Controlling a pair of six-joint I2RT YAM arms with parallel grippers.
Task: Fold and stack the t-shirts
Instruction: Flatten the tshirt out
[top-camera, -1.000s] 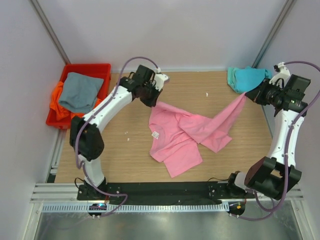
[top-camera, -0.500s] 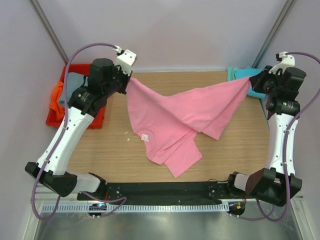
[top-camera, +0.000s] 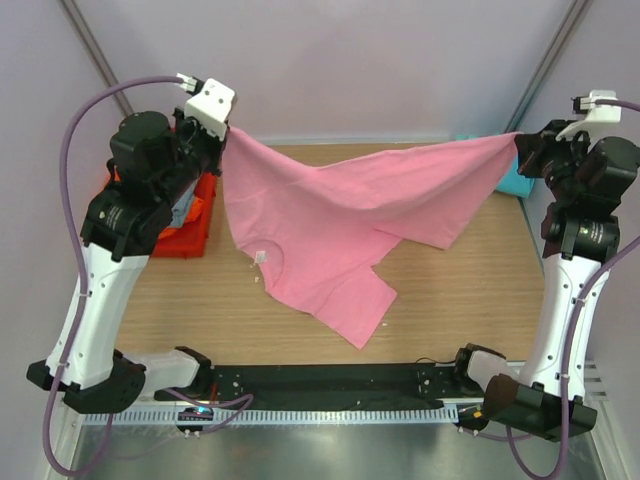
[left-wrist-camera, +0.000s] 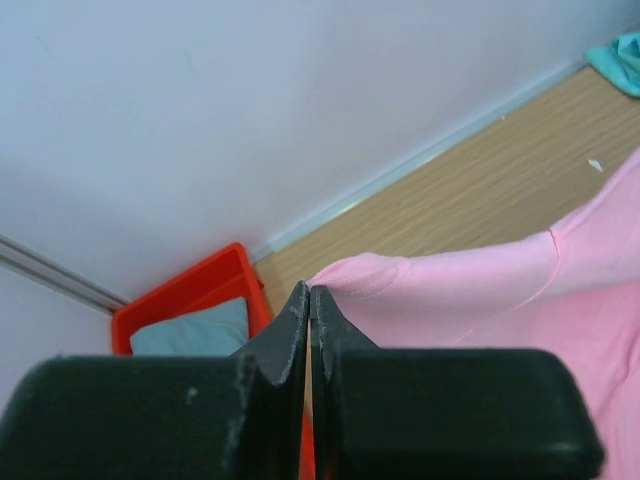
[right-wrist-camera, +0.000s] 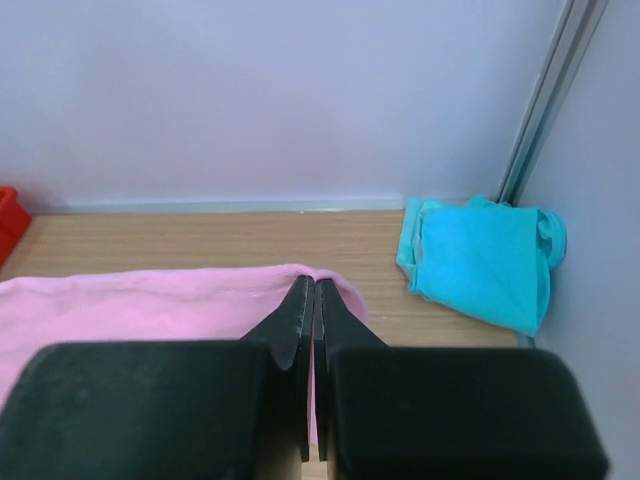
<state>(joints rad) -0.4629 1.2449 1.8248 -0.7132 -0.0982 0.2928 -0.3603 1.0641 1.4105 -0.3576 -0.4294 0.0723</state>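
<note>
The pink t-shirt (top-camera: 340, 225) hangs stretched in the air between both arms, its lower part sagging toward the wooden table (top-camera: 470, 290). My left gripper (top-camera: 222, 135) is shut on its left corner, high at the back left; the wrist view shows the pink t-shirt (left-wrist-camera: 470, 290) pinched at the left gripper (left-wrist-camera: 309, 290). My right gripper (top-camera: 516, 145) is shut on the opposite corner at the back right, with pink t-shirt (right-wrist-camera: 140, 300) folded over the right gripper (right-wrist-camera: 314, 283). The teal t-shirt (right-wrist-camera: 480, 260) lies folded in the back right corner. A grey t-shirt (left-wrist-camera: 195, 328) lies in the bin.
A red plastic bin (top-camera: 185, 225) stands at the table's left edge, mostly hidden behind my left arm, red plastic bin (left-wrist-camera: 185, 295) seen below the left fingers. Walls close the back and sides, with a metal post (right-wrist-camera: 545, 95) in the back right corner.
Both arms have risen and pulled apart, lifting the pink t-shirt off the table and spreading it between them. The left arm swung up and to the left.
</note>
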